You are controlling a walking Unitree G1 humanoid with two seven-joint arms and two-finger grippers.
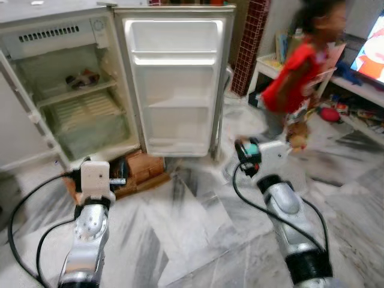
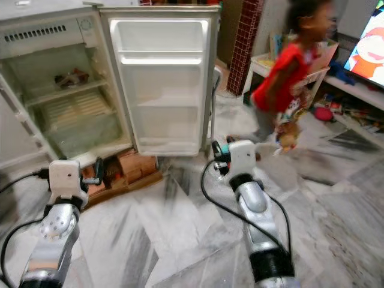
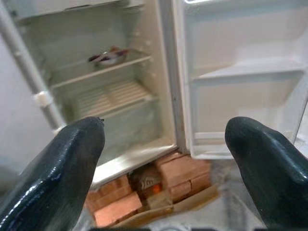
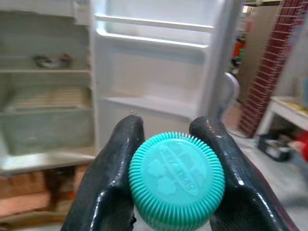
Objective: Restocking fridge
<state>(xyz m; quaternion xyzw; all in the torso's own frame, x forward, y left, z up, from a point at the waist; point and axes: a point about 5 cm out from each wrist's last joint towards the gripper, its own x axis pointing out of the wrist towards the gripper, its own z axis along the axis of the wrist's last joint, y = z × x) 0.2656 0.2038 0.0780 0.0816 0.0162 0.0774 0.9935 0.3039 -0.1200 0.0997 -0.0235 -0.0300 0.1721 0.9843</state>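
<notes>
The bottle (image 4: pixel 176 180) sits between the two black fingers (image 4: pixel 113 178) of the right gripper (image 4: pixel 176 192), which press against either side of its ribbed turquoise cap; in the right wrist view the cap faces straight back at the camera, so the bottle's long axis runs along the fingers and points forward toward the open fridge (image 1: pixel 66 90). From the head views the right arm (image 1: pixel 288 216) reaches forward and slightly inward over the marble floor (image 1: pixel 198 240), its wrist held up to the right of the lower edge of the fridge door (image 1: pixel 175 84), and a glimpse of turquoise shows at the gripper's tip there. The left arm (image 1: pixel 90 234) is also raised forward, its white wrist block aimed at the foot of the fridge, and the left gripper (image 3: pixel 166 159) holds its fingers (image 3: pixel 57 173) wide apart with nothing between them. The fridge stands open with the door swung fully out to the robot's right; the door shelves are bare white, while on a wire shelf inside the cabinet lies a small dark item (image 1: pixel 83 78) too blurred to name. Under the fridge's front edge is a stack of bricks (image 1: pixel 141 171). Off to the robot's right a person (image 1: pixel 300 72) in a red top, blurred, stands on the floor near a low white table (image 1: pixel 267 66), with a bright screen (image 1: pixel 372 51) at the far edge
</notes>
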